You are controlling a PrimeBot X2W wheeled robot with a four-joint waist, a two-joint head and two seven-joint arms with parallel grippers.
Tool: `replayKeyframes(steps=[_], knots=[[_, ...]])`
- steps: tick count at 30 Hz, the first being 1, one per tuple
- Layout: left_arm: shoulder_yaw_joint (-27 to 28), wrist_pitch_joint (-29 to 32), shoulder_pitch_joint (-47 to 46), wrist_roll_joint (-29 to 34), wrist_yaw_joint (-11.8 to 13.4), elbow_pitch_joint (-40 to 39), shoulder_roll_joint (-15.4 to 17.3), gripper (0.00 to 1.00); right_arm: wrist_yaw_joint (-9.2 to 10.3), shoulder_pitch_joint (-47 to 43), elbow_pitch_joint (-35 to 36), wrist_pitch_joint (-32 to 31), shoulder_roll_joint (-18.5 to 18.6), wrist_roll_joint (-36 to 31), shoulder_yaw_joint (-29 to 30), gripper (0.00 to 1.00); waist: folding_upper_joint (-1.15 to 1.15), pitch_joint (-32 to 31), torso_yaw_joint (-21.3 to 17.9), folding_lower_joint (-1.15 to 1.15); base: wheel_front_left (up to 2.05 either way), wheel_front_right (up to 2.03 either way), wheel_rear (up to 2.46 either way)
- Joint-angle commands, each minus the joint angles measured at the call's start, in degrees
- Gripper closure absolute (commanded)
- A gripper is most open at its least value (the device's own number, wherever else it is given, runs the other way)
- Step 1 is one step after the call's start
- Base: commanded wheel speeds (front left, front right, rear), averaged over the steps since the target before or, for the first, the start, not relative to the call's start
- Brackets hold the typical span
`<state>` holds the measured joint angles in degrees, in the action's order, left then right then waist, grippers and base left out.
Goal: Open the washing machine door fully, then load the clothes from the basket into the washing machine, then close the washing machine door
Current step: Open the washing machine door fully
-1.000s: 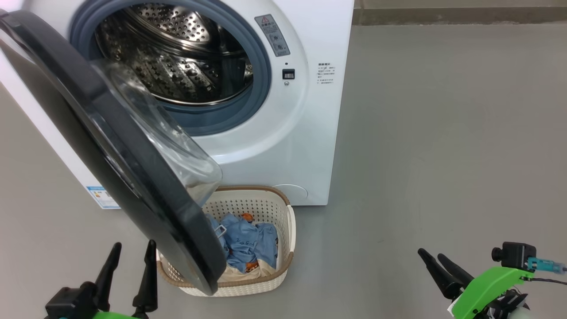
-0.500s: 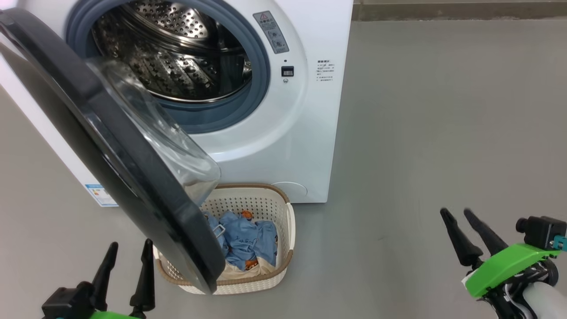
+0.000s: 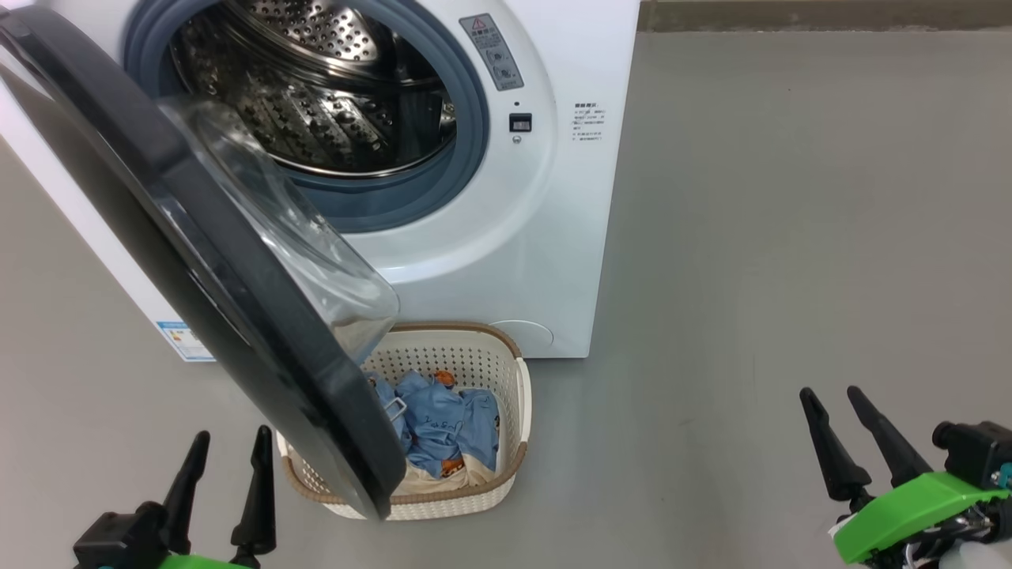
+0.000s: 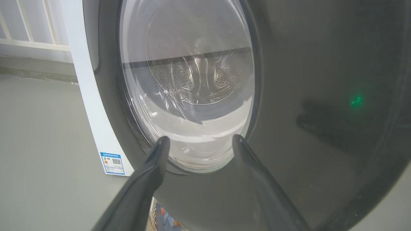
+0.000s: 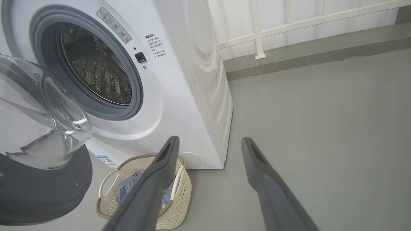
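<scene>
The white washing machine (image 3: 506, 237) has its steel drum (image 3: 316, 103) exposed. Its round door (image 3: 198, 261), a black ring with a bulging glass bowl, stands part open and overhangs the left side of the basket (image 3: 506, 379). The cream basket sits on the floor against the machine's front and holds light blue clothes (image 3: 443, 423) over a cream piece. My left gripper (image 3: 232, 435) is open, low, just left of the door's lower edge; in the left wrist view its fingers (image 4: 200, 138) face the door's outer side (image 4: 305, 64). My right gripper (image 3: 828, 392) is open over bare floor, far right of the basket (image 5: 183, 189).
Grey floor (image 3: 791, 237) stretches wide to the right of the machine. A low kerb and a white panelled wall (image 5: 257, 32) run behind it. A small blue label (image 4: 112, 163) marks the machine's lower left corner.
My right gripper has moved up and to the right in the head view, still open. The left gripper, door and basket have kept their places; the camera shifted slightly.
</scene>
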<state>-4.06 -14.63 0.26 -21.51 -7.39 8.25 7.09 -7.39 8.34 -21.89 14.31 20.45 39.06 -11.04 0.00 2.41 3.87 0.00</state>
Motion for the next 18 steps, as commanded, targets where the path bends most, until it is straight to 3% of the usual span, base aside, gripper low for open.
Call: replayKeyframes(steps=[1,18], knots=[[2.1,-0.4,-1.6,0.3,-0.1,-1.6,0.7,0.00,-0.10,-0.8,1.6,0.7,0.4,-0.8,-0.4,0.00,0.00,0.0,0.0,0.00,0.00,0.00,0.00],[2.3,-0.4,-1.9,0.2,-0.1,-0.8,0.2,0.00,-0.10,-3.5,0.6,0.7,-0.9,-5.8,2.7,0.00,0.00,0.0,0.4,0.00,0.00,0.00,0.00]])
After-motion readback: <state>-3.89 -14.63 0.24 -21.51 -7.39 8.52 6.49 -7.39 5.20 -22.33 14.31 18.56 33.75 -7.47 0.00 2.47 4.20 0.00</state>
